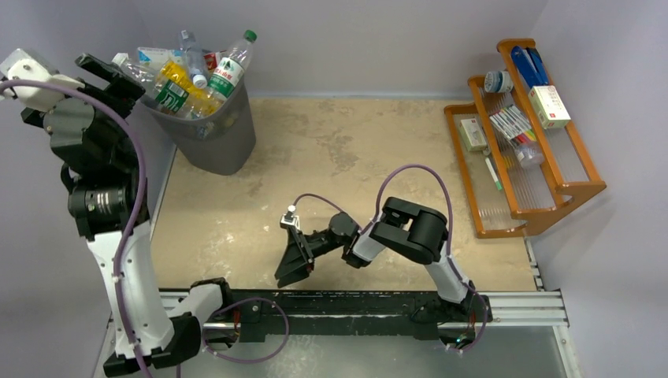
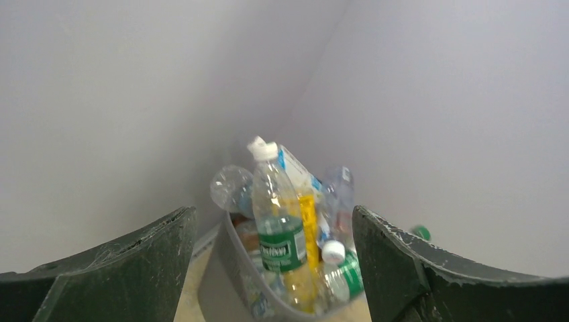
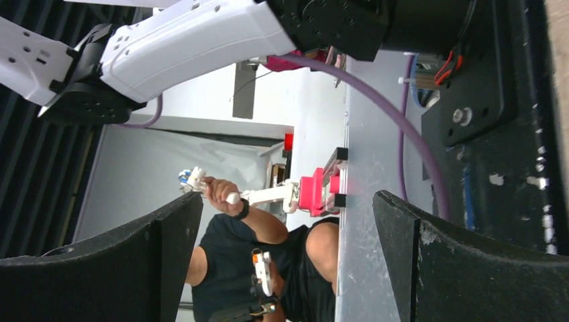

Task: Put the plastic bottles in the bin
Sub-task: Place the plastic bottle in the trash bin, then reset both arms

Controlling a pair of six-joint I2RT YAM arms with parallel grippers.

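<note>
The dark grey bin (image 1: 220, 138) stands at the far left corner, heaped above its rim with several plastic bottles (image 1: 201, 79), clear, yellow and green-labelled. My left gripper (image 1: 110, 75) is raised just left of the bin's rim, open and empty. In the left wrist view the bin (image 2: 225, 278) and a green-labelled bottle (image 2: 278, 221) show between and beyond my open fingers (image 2: 127, 268). My right gripper (image 1: 293, 256) is moving above the table near its front, open and empty, pointing back toward the arm bases; its wrist view shows nothing between the fingers (image 3: 436, 261). No bottle lies on the table.
An orange wooden rack (image 1: 520, 138) with boxes and pens stands at the far right. Grey walls close the back and left sides. The arms' black rail (image 1: 354, 311) runs along the near edge. A seated person (image 3: 268, 261) shows in the right wrist view.
</note>
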